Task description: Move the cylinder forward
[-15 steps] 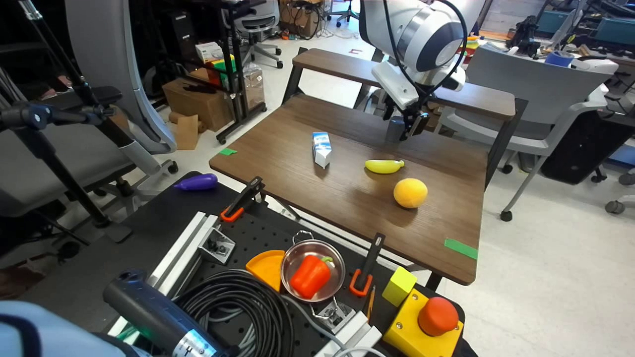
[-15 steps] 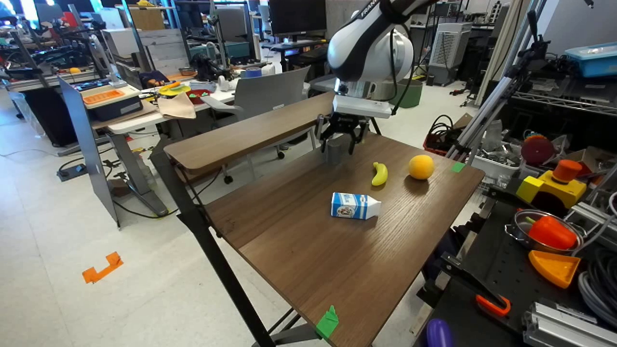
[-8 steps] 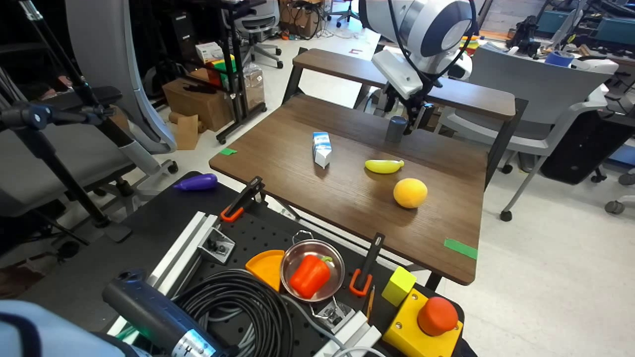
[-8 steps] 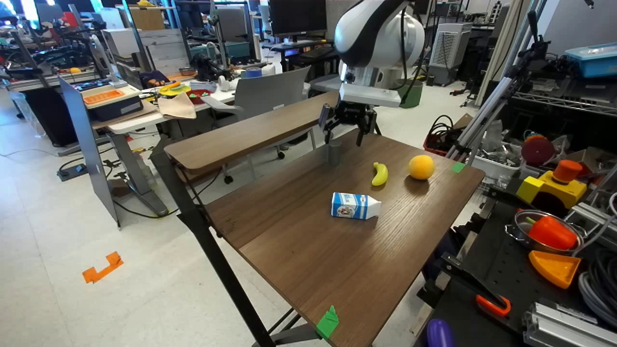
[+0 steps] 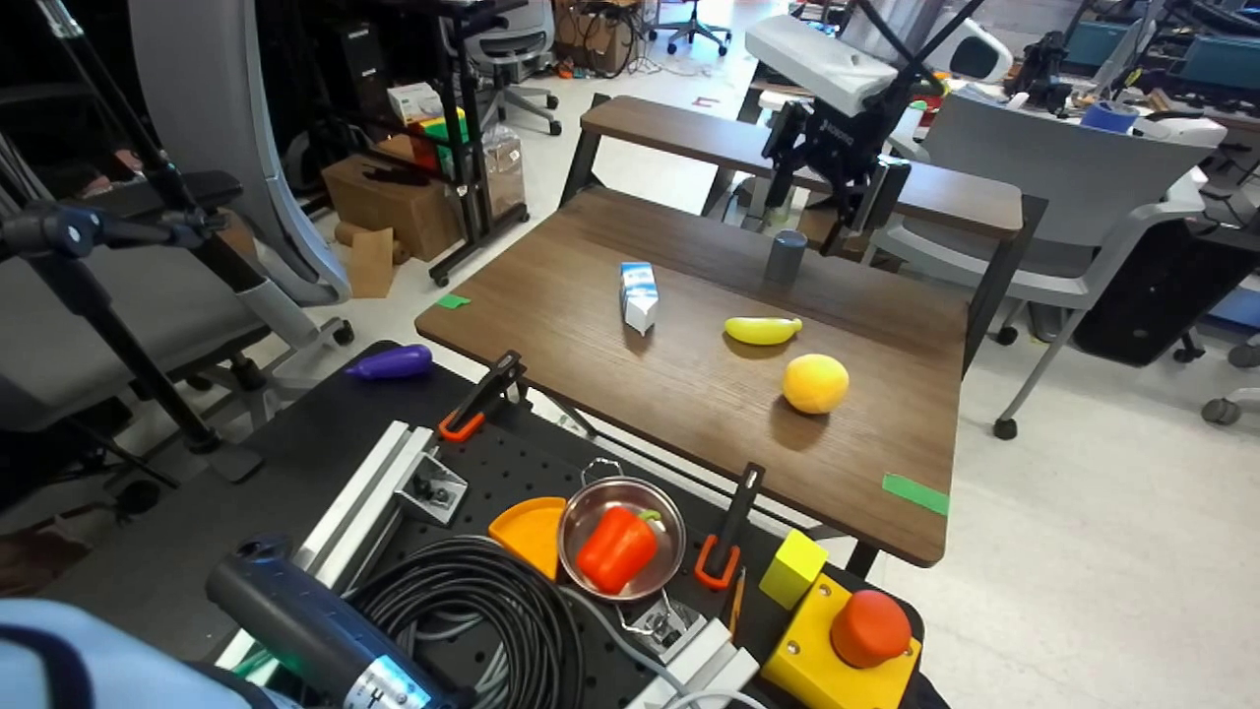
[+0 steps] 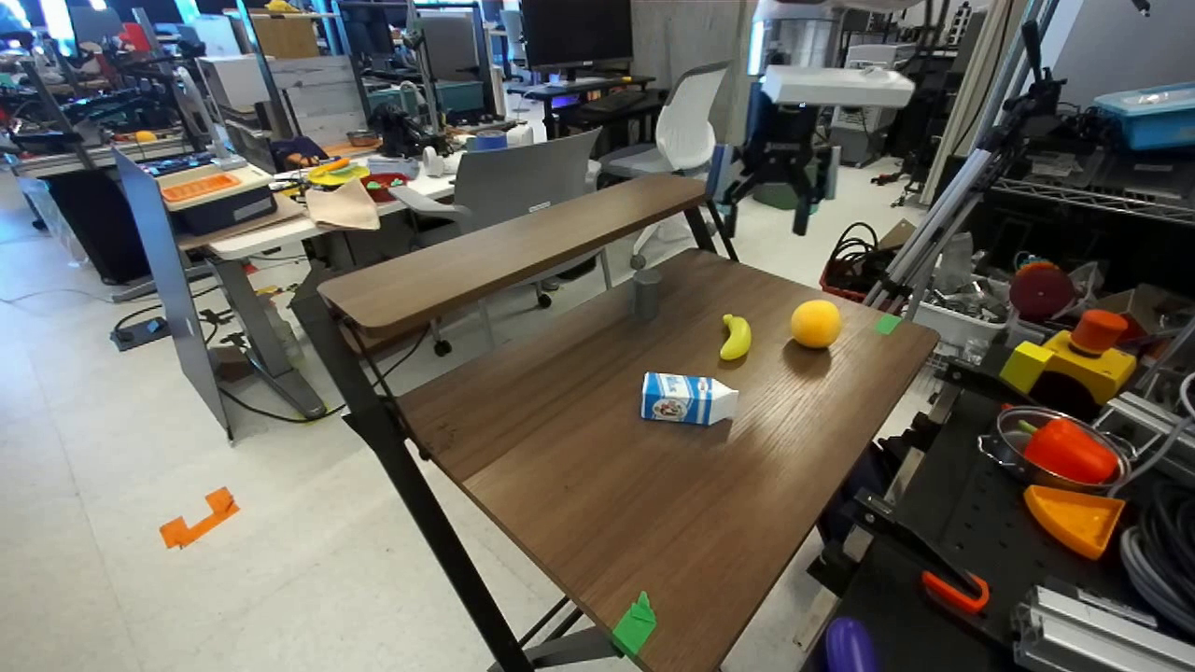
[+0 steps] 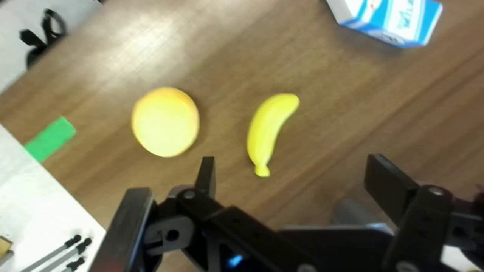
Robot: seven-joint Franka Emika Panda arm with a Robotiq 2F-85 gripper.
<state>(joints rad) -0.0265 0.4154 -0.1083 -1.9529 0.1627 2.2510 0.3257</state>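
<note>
The black fingers of the dark gripper are spread wide, held higher than and well apart from the small dark-grey upright cylinder. The cylinder is stood on the brown wood-grain table, near its raised shelf. Farther from the shelf, a curved yellow banana, a yellow-orange ball and a blue-and-white carton are seen.
</note>
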